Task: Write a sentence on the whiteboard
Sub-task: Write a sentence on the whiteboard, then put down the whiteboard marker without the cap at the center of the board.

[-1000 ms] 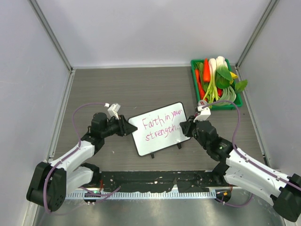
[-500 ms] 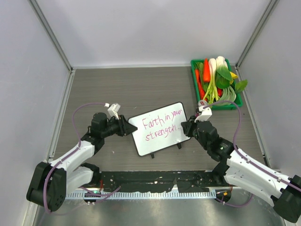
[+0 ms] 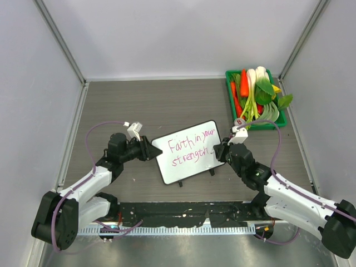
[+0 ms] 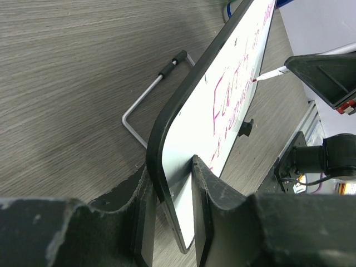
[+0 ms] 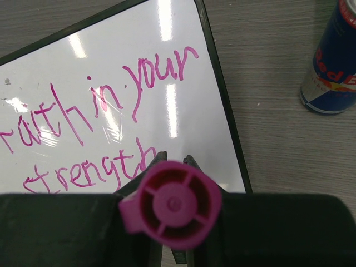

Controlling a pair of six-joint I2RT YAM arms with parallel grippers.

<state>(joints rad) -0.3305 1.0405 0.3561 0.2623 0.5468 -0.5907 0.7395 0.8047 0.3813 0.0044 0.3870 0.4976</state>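
The whiteboard [image 3: 186,151] stands tilted on the table's near middle, on two small black feet. The sentence [image 3: 192,147], pink marker text in two lines, reads "Faith in your strength"; it also shows in the right wrist view [image 5: 105,133]. My left gripper [image 3: 149,150] is shut on the whiteboard's left edge [image 4: 167,161], one finger on each face. My right gripper [image 3: 219,151] is shut on a pink-capped marker [image 5: 172,204]. The marker's tip [image 4: 261,78] is at the board's face, just after "strength".
A green tray [image 3: 231,94] of carrots, radishes and greens sits at the back right. A Red Bull can [image 5: 332,67] stands just right of the board. The board's wire stand [image 4: 150,103] rests on the table behind it. Grey walls enclose the table.
My right arm has crept slightly left and forward with the marker, toward the end of the second line. The left gripper and the board have not moved.
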